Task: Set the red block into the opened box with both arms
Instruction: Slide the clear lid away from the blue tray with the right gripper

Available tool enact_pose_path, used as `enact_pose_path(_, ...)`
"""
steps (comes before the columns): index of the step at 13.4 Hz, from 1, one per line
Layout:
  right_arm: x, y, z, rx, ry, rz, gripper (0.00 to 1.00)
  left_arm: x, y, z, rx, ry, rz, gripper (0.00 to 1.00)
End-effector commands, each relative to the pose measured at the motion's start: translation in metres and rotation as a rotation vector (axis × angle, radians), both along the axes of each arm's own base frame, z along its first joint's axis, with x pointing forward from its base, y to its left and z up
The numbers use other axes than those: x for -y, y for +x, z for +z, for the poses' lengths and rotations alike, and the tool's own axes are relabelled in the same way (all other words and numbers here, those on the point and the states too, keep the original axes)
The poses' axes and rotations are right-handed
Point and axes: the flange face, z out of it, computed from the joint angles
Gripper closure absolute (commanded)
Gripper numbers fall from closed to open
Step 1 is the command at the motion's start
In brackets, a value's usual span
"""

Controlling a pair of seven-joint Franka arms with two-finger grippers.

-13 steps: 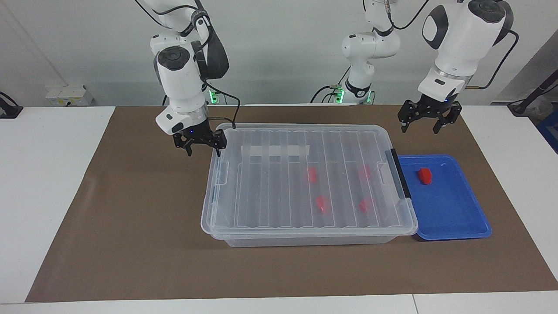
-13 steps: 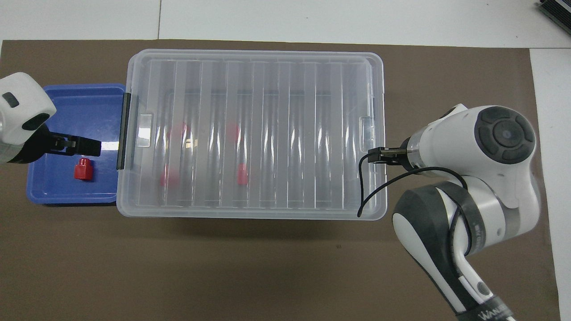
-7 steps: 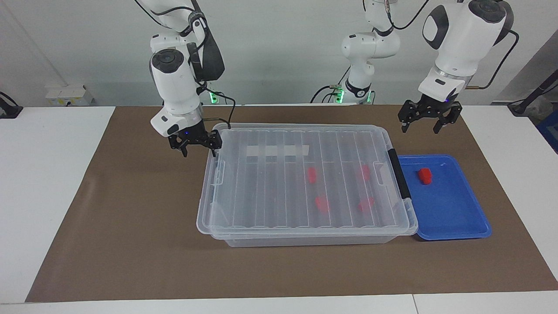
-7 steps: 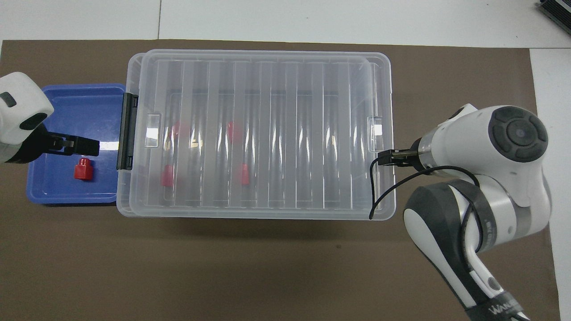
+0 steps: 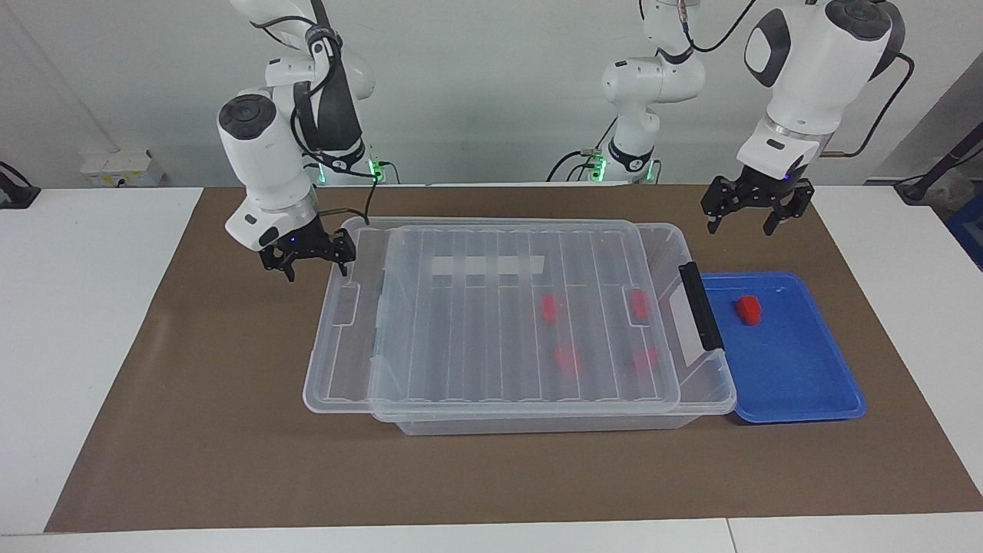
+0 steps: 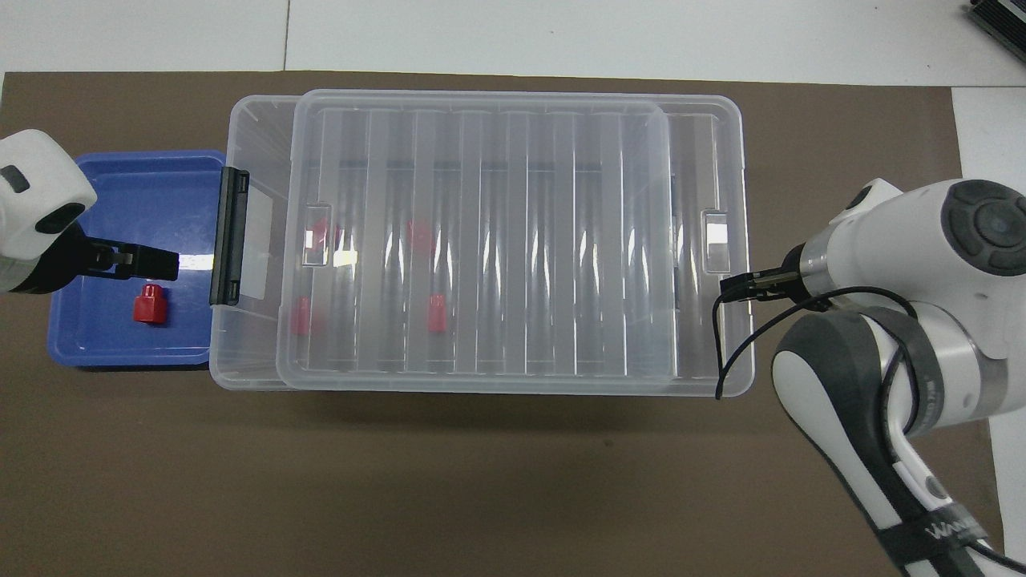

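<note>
One red block (image 5: 749,309) (image 6: 150,304) lies in the blue tray (image 5: 799,384) (image 6: 184,176). Several more red blocks (image 5: 549,307) (image 6: 435,312) show through the clear lid (image 5: 461,338) (image 6: 513,240) inside the box (image 5: 537,422) (image 6: 234,128). The lid sits shifted toward the right arm's end, leaving a strip of the box uncovered beside the black handle (image 5: 699,305) (image 6: 228,236). My right gripper (image 5: 315,269) (image 6: 741,286) is open at the lid's end edge, one finger against its rim. My left gripper (image 5: 754,221) (image 6: 136,262) hangs open over the tray, holding nothing.
A brown mat (image 5: 230,430) (image 6: 481,481) covers the table, with white tabletop (image 5: 77,307) at both ends. The tray touches the box's handle end. The right arm's black cable (image 6: 729,353) hangs over the lid's corner.
The right gripper has moved toward the right arm's end and the lid has slid with it, uncovering the handle end of the box. The left arm has not moved.
</note>
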Motion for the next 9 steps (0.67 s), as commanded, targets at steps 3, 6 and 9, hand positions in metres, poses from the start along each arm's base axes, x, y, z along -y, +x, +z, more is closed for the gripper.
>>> enact_pose_path(3,0.051,-0.006,0.004,-0.001,0.002,0.101,0.0,-0.009,-0.009,0.001,-0.004,0.011,0.023,0.0)
enact_pose_path(6,0.076,-0.005,0.004,0.004,0.001,0.15,0.0,-0.053,-0.015,-0.023,0.029,0.013,0.087,0.0)
enact_pose_path(9,0.092,-0.006,0.005,0.008,-0.001,0.175,0.0,-0.078,0.003,-0.089,0.017,0.006,0.123,0.0)
